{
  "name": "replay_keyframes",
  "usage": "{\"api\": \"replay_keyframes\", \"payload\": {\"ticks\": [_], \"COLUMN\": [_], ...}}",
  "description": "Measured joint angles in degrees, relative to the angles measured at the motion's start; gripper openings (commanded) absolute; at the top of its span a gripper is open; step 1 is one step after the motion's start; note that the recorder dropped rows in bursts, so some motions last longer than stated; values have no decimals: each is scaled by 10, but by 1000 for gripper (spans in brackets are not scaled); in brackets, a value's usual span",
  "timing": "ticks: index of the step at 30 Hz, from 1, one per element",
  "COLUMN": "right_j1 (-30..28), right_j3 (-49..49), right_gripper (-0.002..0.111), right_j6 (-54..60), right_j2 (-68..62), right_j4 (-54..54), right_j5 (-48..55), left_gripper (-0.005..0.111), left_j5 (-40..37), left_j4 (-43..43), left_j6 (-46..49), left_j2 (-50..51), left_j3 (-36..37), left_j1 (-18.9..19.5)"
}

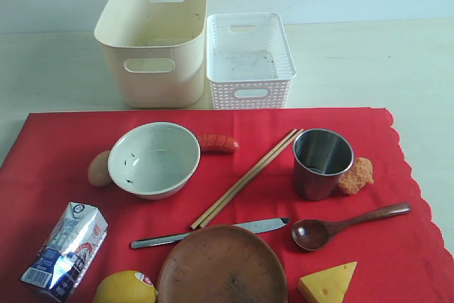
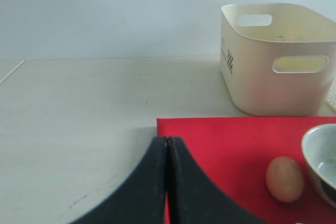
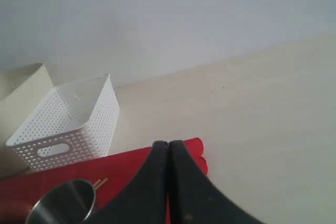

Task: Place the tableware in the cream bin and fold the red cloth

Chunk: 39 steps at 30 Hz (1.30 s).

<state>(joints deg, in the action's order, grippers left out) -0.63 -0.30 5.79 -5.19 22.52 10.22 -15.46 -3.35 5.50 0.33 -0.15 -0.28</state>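
Bowl [image 1: 154,159], cup [image 1: 323,163] and plate [image 1: 222,266] are sitting on the cloth [image 1: 42,154] — bin [image 1: 188,79] is standing upper left; left and right jaws are sitting shut, gripping nothing.

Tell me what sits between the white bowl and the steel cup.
The pair of wooden chopsticks, lying diagonally on the red cloth; a sausage sits beside the white bowl. Seen in the exterior view.

The exterior view's lower edge cuts off the round brown plate [image 1: 221,267] and the lemon [image 1: 122,289].
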Motion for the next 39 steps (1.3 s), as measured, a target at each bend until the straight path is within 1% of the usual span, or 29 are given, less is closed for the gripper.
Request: {"api": "replay_keyframes", "payload": {"ticks": [4, 6, 8, 11, 12, 14, 16, 18, 25, 29, 34, 37, 39], "right_j1": [0, 0, 0, 0, 0, 0, 0, 0, 0, 0, 0, 0, 0], "right_j3": [0, 0, 0, -1, -4, -6, -13, -17, -71, -97, -125, -145, -160], "right_gripper": [0, 0, 0, 0, 0, 0, 0, 0, 1, 15, 37, 43, 45], "right_j6": [7, 48, 116, 292, 375, 509, 624, 674, 709, 715, 716, 716, 725], "right_j2": [-58, -96, -135, -205, -233, -274, -317, -361, -534, -602, -656, -682, -701], "right_j4": [15, 54, 129, 295, 373, 492, 579, 623, 647, 647, 647, 647, 647], "right_j5": [-11, -13, -14, -7, -5, 13, 43, 58, 59, 56, 62, 81, 105], "left_gripper": [0, 0, 0, 0, 0, 0, 0, 0, 0, 0, 0, 0, 0], "left_j5": [0, 0, 0, 0, 0, 0, 0, 0, 0, 0, 0, 0, 0], "left_j4": [0, 0, 0, 0, 0, 0, 0, 0, 0, 0, 0, 0, 0], "left_j6": [0, 0, 0, 0, 0, 0, 0, 0, 0, 0, 0, 0, 0], "left_j2": [0, 0, 0, 0, 0, 0, 0, 0, 0, 0, 0, 0, 0], "left_j3": [0, 0, 0, 0, 0, 0, 0, 0, 0, 0, 0, 0, 0], "left_j1": [0, 0, 0, 0, 0, 0, 0, 0, 0, 0, 0, 0, 0]}}
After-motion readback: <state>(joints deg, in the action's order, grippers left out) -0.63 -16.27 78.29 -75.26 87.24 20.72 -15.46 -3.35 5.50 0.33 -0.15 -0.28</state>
